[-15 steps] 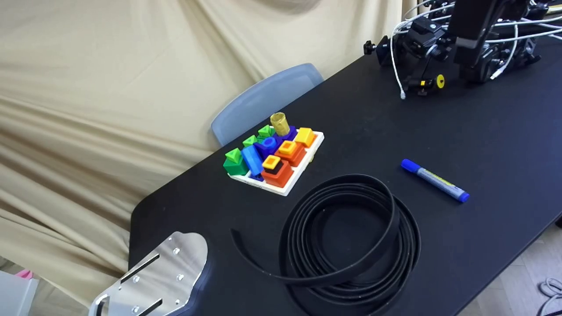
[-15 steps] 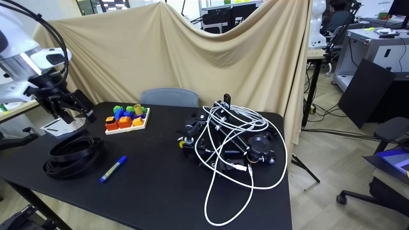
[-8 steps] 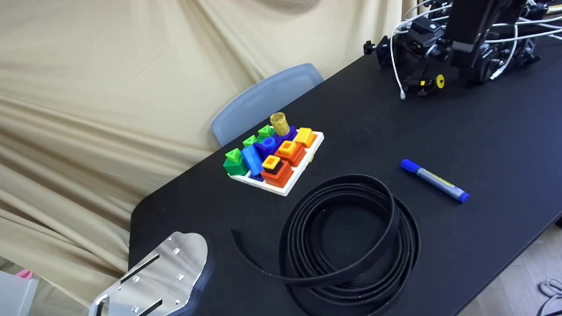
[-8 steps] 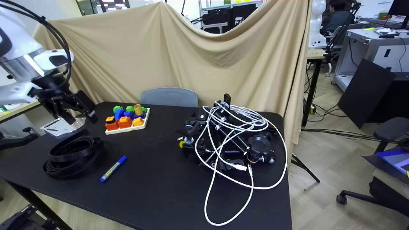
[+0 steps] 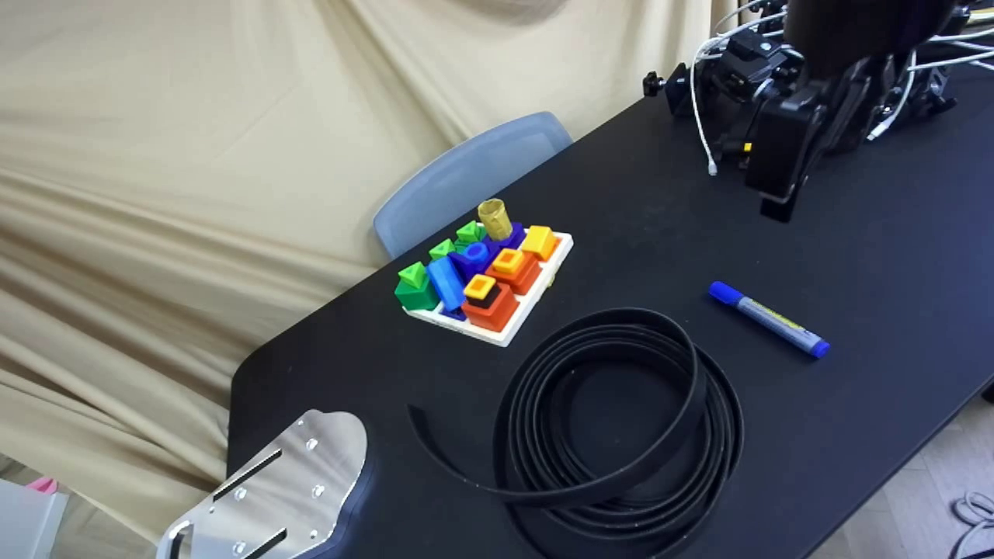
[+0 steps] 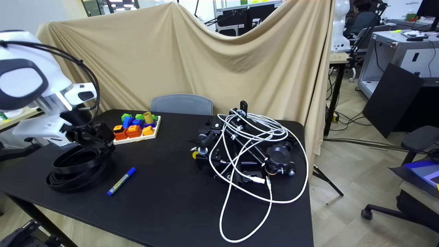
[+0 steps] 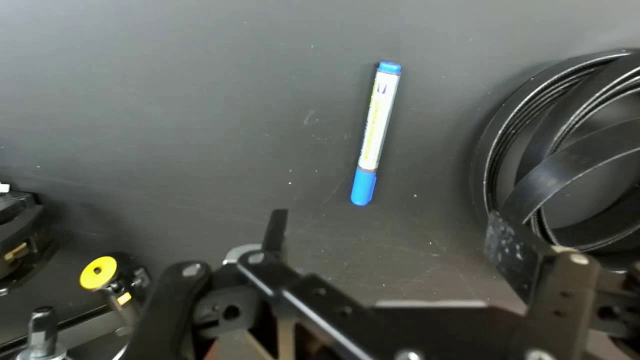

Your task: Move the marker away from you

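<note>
The gripper point(image 7: 390, 235) is spread wide, holding nothing; in the wrist view the marker point(image 7: 375, 132) lies apart on the table point(image 7: 165, 130), left of the coil point(image 7: 555, 175).

You have bright, diffuse light; in your wrist view the desk point(image 7: 175, 125) looks greyish, with soft shadows.

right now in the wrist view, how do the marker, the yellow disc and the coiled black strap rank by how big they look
Largest: the coiled black strap, even with its right part cut off by the picture's edge.
Middle: the marker.
Smallest: the yellow disc.
</note>
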You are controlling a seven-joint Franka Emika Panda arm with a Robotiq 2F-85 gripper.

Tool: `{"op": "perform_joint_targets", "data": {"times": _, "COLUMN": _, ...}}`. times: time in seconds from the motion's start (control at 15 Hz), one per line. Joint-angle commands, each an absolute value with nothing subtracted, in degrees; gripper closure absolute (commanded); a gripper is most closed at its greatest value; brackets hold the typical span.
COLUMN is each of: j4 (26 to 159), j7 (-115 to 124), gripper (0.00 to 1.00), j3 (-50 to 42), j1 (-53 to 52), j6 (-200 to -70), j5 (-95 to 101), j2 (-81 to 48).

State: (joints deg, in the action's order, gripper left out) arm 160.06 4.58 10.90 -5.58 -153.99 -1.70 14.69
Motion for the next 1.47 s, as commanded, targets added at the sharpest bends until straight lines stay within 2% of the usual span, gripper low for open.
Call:
{"op": "perform_joint_targets", "data": {"times": 0.0, "j4": 159.97, "j7": 7.28, "gripper": 0.0, "j3": 10.84, "j1": -6.33, "j6": -163.16, "j5": -1.7, "j2": 5.65}}
{"op": "perform_joint_targets", "data": {"times": 0.53, "j4": 156.0, "j7": 4.15, "gripper": 0.0, "j3": 11.93, "j1": -7.69, "j6": -172.88, "j5": -9.81, "j2": -11.37}}
{"op": "perform_joint_targets", "data": {"times": 1.2, "j4": 151.75, "j7": 5.83, "gripper": 0.0, "j3": 9.03, "j1": -8.02, "j6": -174.7, "j5": -7.18, "j2": -19.37}}
{"op": "perform_joint_targets", "data": {"times": 1.27, "j4": 151.46, "j7": 5.86, "gripper": 0.07, "j3": 8.6, "j1": -8.11, "j6": -174.69, "j5": -7.05, "j2": -19.71}}
{"op": "perform_joint_targets", "data": {"times": 1.33, "j4": 151.27, "j7": 5.91, "gripper": 0.26, "j3": 8.09, "j1": -8.24, "j6": -174.8, "j5": -6.87, "j2": -19.95}}
{"op": "perform_joint_targets", "data": {"times": 1.4, "j4": 151.11, "j7": 6.04, "gripper": 0.33, "j3": 7.64, "j1": -8.35, "j6": -174.95, "j5": -6.81, "j2": -20.12}}
